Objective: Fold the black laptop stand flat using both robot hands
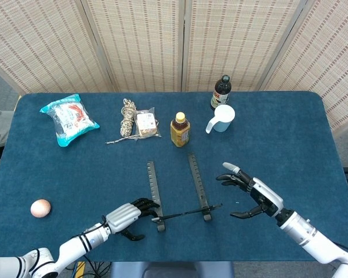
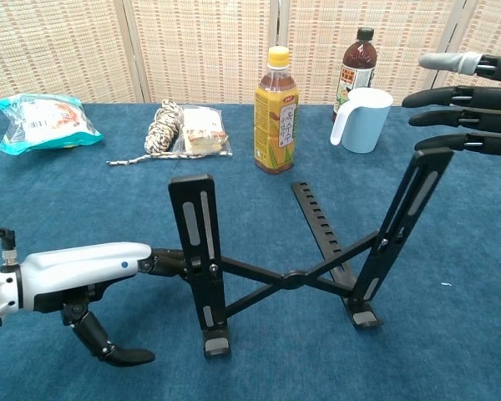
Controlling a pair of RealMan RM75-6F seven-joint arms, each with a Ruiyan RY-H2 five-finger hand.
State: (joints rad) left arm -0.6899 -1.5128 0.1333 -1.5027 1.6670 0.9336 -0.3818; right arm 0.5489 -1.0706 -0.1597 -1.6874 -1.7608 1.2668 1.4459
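Note:
The black laptop stand (image 2: 284,267) stands unfolded near the table's front edge, two slotted arms raised and crossed struts between them; from above the laptop stand (image 1: 177,191) shows as two parallel rails. My left hand (image 2: 75,280) lies at its left side, fingertips touching the left upright near the hinge, thumb hanging below; the left hand (image 1: 124,217) grips nothing. My right hand (image 2: 468,100) hovers just right of the raised right arm's top, fingers spread and apart from it; the right hand (image 1: 252,197) is open.
Behind the stand are a yellow drink bottle (image 1: 180,129), a white cup (image 1: 222,118), a dark bottle (image 1: 220,92), a rope bundle with a wrapped snack (image 1: 138,123) and a blue-white snack bag (image 1: 68,119). An egg (image 1: 40,208) lies at front left.

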